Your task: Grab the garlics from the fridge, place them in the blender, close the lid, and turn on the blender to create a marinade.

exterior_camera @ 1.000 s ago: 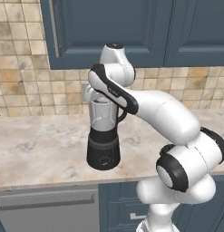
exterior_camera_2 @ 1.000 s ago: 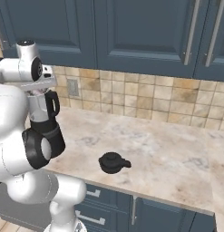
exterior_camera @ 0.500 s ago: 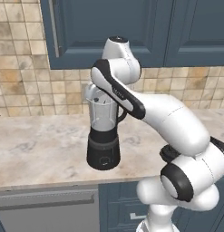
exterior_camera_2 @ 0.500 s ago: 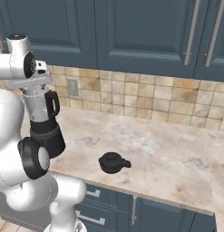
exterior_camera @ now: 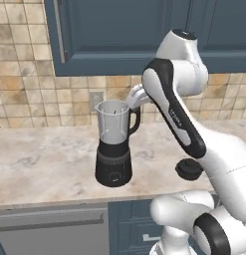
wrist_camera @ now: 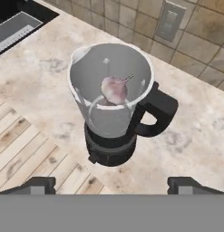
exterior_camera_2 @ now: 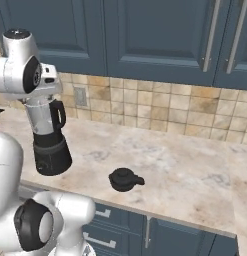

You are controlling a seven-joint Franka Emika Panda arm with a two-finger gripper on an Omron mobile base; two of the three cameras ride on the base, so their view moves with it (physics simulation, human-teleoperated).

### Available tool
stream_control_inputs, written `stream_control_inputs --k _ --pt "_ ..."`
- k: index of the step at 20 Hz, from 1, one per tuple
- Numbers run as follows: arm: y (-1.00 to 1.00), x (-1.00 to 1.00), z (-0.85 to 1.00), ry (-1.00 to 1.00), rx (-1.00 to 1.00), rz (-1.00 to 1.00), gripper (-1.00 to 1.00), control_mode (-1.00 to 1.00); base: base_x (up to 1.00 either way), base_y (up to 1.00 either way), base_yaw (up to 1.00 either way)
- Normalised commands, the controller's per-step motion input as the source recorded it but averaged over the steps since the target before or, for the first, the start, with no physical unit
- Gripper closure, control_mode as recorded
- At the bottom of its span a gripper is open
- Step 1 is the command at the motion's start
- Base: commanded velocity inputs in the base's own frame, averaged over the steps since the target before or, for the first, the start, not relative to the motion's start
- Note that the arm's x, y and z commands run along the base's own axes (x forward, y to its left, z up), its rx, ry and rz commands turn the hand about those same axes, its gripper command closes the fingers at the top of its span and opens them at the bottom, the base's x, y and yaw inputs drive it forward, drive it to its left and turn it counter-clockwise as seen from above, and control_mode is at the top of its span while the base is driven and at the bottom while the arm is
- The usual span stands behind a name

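So the arm's bent up high over the table (exterior_camera_2: 195, 170) with its jaws spread wide above the blender (exterior_camera: 114, 144), having lifted since a second ago, one garlic (wrist_camera: 114, 89) sits in the open jar, lid (exterior_camera_2: 125, 179) lying apart.

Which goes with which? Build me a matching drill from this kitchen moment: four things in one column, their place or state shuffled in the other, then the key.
Things
1. garlic
2. lid
3. blender
4. hand

Places or states
A. lying on the counter, off the jar
B. open, above the jar
C. inside the clear jar
D. standing upright on the counter, mouth uncovered

Pairs: 1-C, 2-A, 3-D, 4-B
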Motion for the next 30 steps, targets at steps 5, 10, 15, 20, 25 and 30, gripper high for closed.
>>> stream_control_inputs --k 5,10,15,20,25,30 --pt "-1.0 -0.9 -0.36 -0.02 0.13 -0.02 -1.0 -1.0 0.0 0.0 0.0" --pt "-1.0 -0.51 -0.72 0.0 0.03 -0.1 -1.0 -1.0 0.0 0.0 0.0" --pt "-1.0 -0.16 -0.6 0.0 0.0 0.0 -1.0 -1.0 0.0 0.0 0.0" --pt "-1.0 0.0 -0.31 -0.06 0.0 0.26 -1.0 -1.0 0.0 0.0 0.0" --pt "-0.88 0.03 -0.32 -0.08 0.0 0.37 -1.0 -1.0 0.0 0.0 0.0" --pt "-0.43 0.21 -0.53 -0.01 0.0 0.35 -1.0 -1.0 0.0 0.0 0.0"
